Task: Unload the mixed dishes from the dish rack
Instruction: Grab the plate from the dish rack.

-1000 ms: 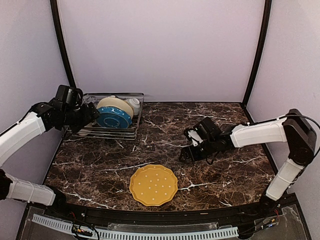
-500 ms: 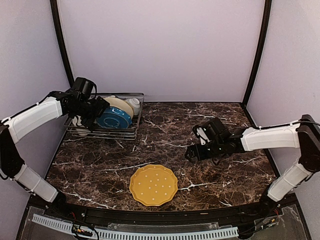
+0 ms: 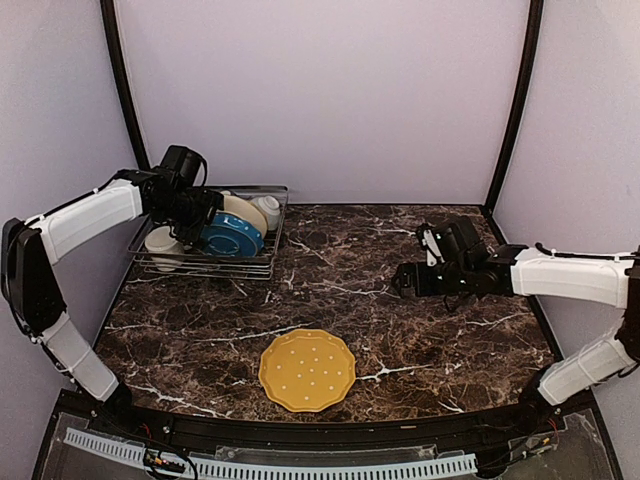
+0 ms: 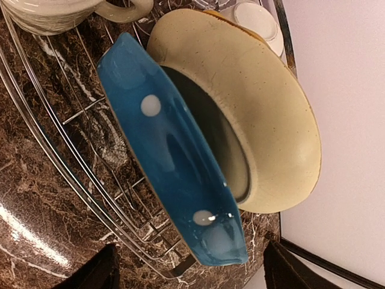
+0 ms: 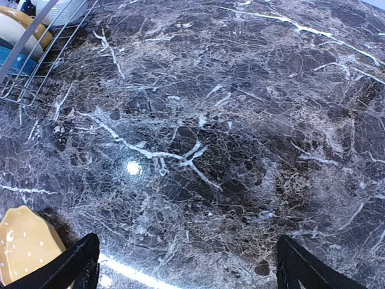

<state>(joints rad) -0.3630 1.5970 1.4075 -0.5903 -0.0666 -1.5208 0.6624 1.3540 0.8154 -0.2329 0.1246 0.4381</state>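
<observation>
Both arms have moved: right gripper (image 3: 403, 285), jaws apart and empty, has withdrawn rightward and toward the back, over the worktop's (image 3: 450, 350) right half. In the far-left rack (image 3: 210, 270), left gripper (image 3: 203, 214), jaws parted, straddles the blue plate (image 3: 230, 240); grip its rim squarely, sparing the cream plate (image 3: 250, 210).

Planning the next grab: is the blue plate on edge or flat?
On edge: the blue plate stands tilted in the dish rack, beside the cream plate.

Dark marble-veined table (image 3: 420, 340), wire dish rack (image 3: 215, 264) at its far-left corner, yellow dotted plate (image 3: 307, 370) flat near front centre.
</observation>
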